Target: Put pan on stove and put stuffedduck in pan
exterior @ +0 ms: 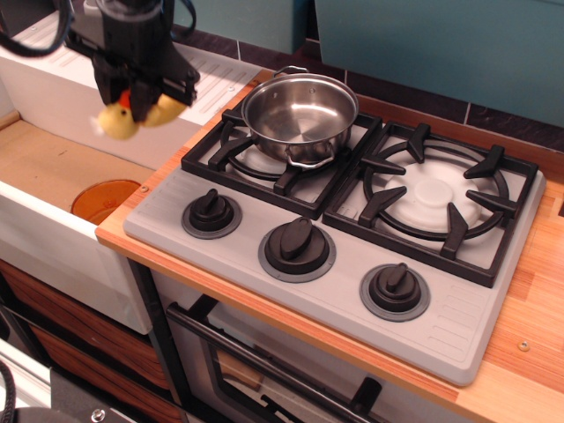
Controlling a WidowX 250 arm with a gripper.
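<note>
The first half of the job looks done, since the pot (300, 117) already sits on the near-left burner of the stove (344, 220), centred on the black grate and empty inside; the step in hand is the second one, carrying the duck (132, 113) back and up toward the white drainer; the gripper (141, 95) is clamped on the toy, its dark jaws pinching the yellow plush from above so that the body bulges out below and to either side, with a spot of orange-red showing between them; the duck hangs in the air, touching nothing but the jaws, well clear of the counter (529, 335) and of the sink basin (53, 167) that lies below the hand; the pot stands off to the hand's right and a little lower, with the corner of the stove between them; the arm comes in from the upper left edge of the view, its wrist pointing roughly straight down, cables trailing behind it; the picture is slightly blurred around the toy, so its exact attitude is hard to read; the next move, as I judge it, calls for carrying the duck on toward the drainer, away from the pot.
</note>
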